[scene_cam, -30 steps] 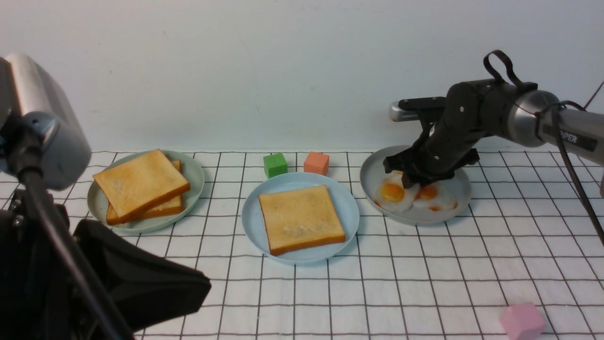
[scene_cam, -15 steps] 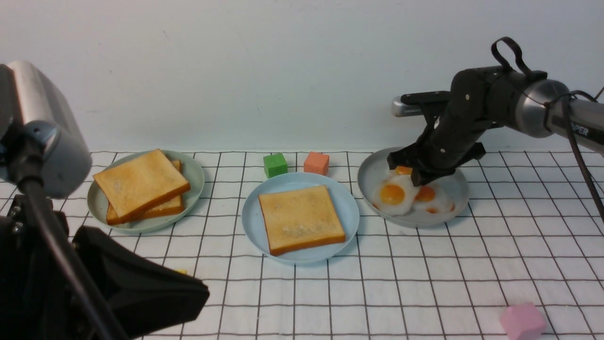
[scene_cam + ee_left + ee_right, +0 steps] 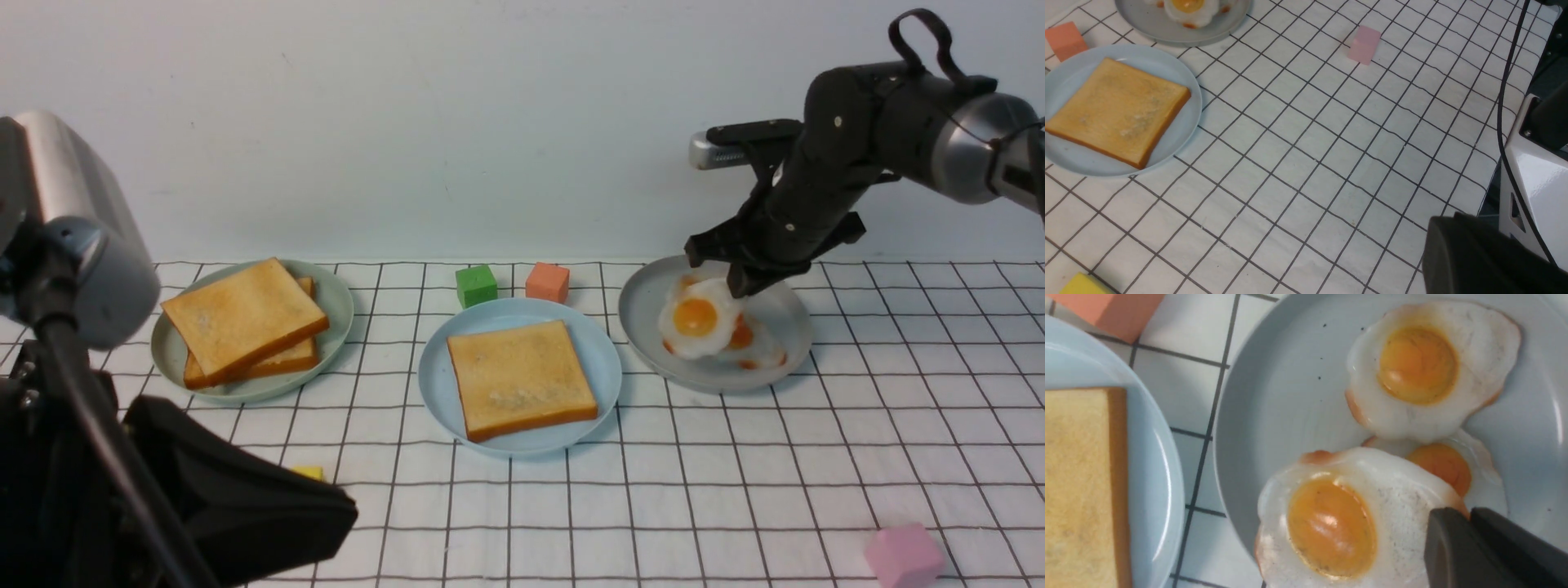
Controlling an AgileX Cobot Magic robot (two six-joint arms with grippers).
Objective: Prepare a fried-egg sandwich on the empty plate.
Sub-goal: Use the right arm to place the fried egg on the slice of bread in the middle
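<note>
Right claw (image 3: 739, 286) pinches a fried egg (image 3: 695, 317) by its edge, holding it tilted just above the grey plate (image 3: 641, 314). Left of the claw and nearer the robot, across a narrow strip of bare cloth (image 3: 645, 416) between rims, lies the blue plate (image 3: 600, 355) with one toast (image 3: 521, 377) on it.

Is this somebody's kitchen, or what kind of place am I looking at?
Most likely a staged test table in a lab, not a kitchen: a grid-printed cloth before a bare wall, loose coloured blocks like the green block, and glossy, toy-looking toast and fried eggs on plates.
</note>
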